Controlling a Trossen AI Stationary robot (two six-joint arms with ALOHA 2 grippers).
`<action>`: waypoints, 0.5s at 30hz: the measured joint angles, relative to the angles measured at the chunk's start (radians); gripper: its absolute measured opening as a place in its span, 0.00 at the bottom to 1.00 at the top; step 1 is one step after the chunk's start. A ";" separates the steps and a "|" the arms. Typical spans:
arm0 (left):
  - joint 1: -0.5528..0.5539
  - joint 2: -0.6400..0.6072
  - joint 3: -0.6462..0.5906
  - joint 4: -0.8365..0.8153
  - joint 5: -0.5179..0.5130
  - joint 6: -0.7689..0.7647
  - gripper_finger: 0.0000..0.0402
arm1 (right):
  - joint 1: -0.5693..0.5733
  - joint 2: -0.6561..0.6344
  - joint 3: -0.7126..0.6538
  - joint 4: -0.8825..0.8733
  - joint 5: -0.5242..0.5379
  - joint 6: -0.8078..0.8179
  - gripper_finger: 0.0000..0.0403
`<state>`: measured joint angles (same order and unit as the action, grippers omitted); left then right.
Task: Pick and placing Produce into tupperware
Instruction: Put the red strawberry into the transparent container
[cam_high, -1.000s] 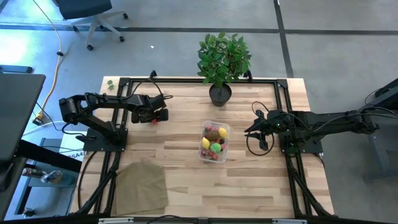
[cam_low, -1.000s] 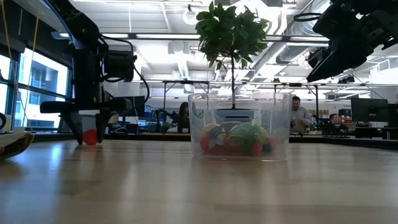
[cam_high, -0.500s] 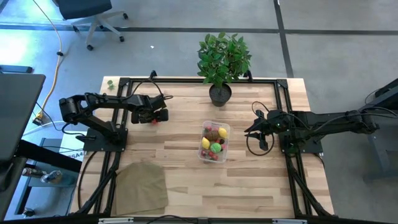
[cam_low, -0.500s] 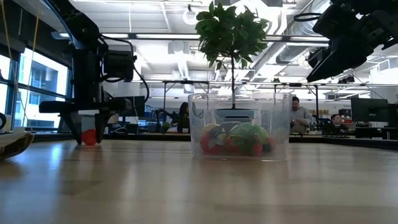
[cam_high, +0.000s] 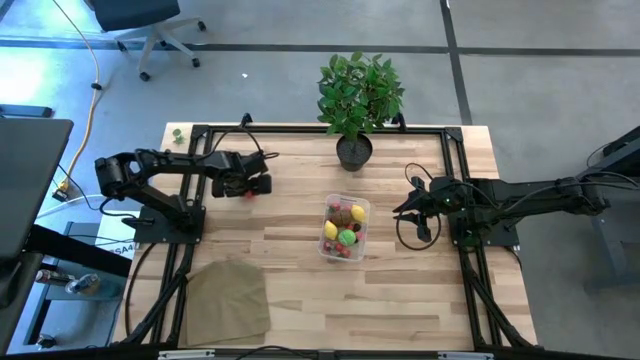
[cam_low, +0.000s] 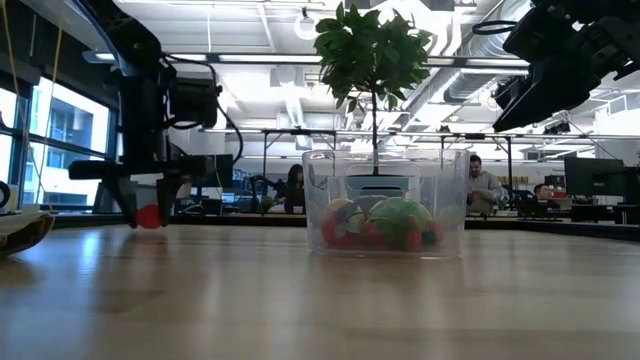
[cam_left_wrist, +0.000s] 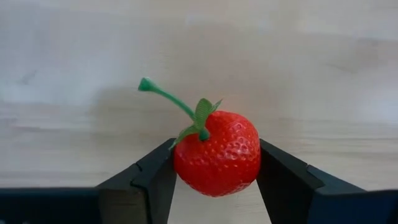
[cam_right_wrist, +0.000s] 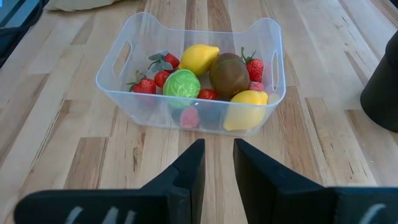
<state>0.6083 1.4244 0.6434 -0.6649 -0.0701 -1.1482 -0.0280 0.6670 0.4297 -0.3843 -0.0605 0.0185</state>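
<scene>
Where the camera looks straight down, the left gripper (cam_high: 250, 187) reaches across the table (cam_high: 290, 300), well apart from the tub (cam_high: 345, 228), a red strawberry (cam_high: 247, 194) at its tip. The right gripper (cam_high: 403, 210) waits near the tub's other side. A plant (cam_high: 358, 95) stands just behind the tub, a cloth (cam_high: 225, 300) well in front.

From table height, the left gripper (cam_low: 148, 205) points down, the strawberry (cam_low: 148, 215) pinched at the wood, far from the tub (cam_low: 385, 205).

The left wrist shows fingers (cam_left_wrist: 146, 180) clamped on the strawberry (cam_left_wrist: 216, 154).

The right wrist shows fingers (cam_right_wrist: 189, 168) nearly together, empty, short of the tub (cam_right_wrist: 193, 71), which holds lemons, cabbage and strawberries.
</scene>
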 joint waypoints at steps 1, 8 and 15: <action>0.000 -0.003 0.006 0.001 -0.006 0.011 0.47 | 0.000 0.000 0.000 0.000 0.000 0.000 0.18; 0.000 -0.043 0.082 0.010 -0.067 0.097 0.43 | 0.000 0.000 0.000 0.000 0.000 0.000 0.18; 0.000 -0.053 0.278 0.018 -0.107 0.406 0.48 | 0.000 0.000 0.000 0.000 0.000 0.000 0.18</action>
<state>0.6079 1.3712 0.9211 -0.6471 -0.1768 -0.7417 -0.0284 0.6670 0.4297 -0.3843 -0.0605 0.0185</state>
